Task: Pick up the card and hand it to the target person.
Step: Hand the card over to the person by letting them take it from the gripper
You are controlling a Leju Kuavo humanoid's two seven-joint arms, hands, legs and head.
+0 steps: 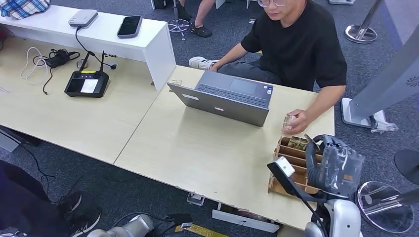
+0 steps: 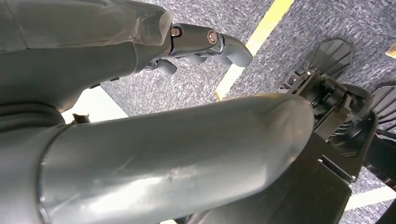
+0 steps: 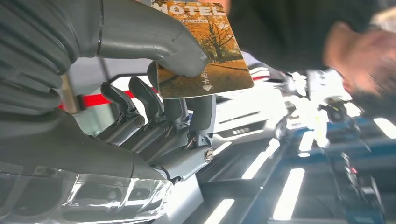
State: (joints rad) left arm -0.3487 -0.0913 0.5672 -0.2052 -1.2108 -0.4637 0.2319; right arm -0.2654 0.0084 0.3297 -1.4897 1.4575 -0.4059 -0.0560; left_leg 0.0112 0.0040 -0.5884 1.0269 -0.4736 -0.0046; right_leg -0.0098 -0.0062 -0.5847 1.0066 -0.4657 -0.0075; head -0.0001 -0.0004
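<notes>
The card (image 3: 205, 46) is orange-brown with an autumn tree picture and the word HOTEL. My right hand (image 3: 163, 93) pinches it between the thumb and the darker fingers. In the head view my right hand (image 1: 332, 167), under a clear plastic cover, hovers at the right end of a wooden slotted card box (image 1: 289, 157) on the table's near right corner. The person in a black T-shirt (image 1: 296, 44) sits across the table; their hand (image 1: 295, 121) rests just beyond the box, closed on a small thing. My left hand (image 2: 205, 42) hangs over the carpet and holds nothing.
A grey open laptop (image 1: 227, 98) stands between the person and the table's middle. Further left are a black controller (image 1: 87, 83), cables and a white raised shelf (image 1: 148, 47) with a phone. A metal stand base (image 1: 385, 205) sits on the floor at my right.
</notes>
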